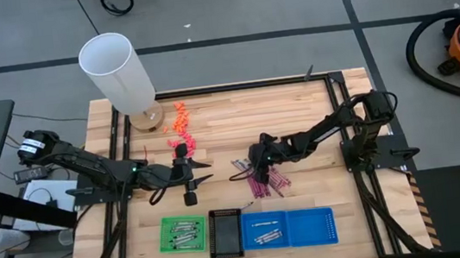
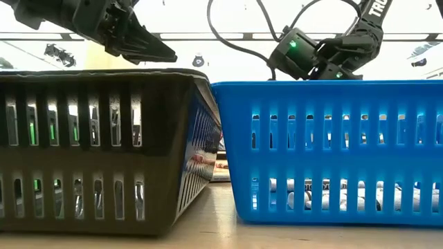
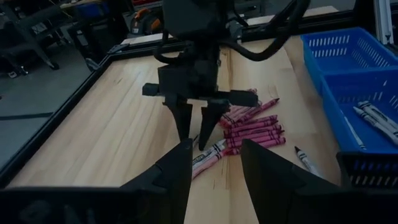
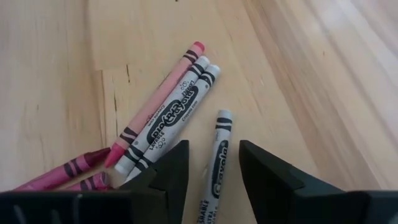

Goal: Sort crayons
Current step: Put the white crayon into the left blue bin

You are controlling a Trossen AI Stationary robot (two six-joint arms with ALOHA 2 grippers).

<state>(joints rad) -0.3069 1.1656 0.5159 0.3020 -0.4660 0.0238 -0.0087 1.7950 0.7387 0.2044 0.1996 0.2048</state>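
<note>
The right pincer [image 4: 209, 163] is parked low over the worktop [image 4: 56, 74] with its jaws apart and nothing gripped – a lone grey crayon [image 4: 219, 155] lies lengthwise right in the gap between the fingers. Just off to one side of that gap, two more grey crayons sit touching a pink one [image 4: 155, 102], and more magenta ones [image 3: 252, 127] are piled a bit further out.

For a clean pick, the jaws should probably be lowered straight over the lone grey stick and closed on its middle, so the touching trio isn't dragged along. After that, the blue tray [image 1: 311, 227] – where grey ones already lie – looks like the likely drop spot.

The left pincer [image 3: 214, 168] is held open and empty too, facing the pile.
</note>
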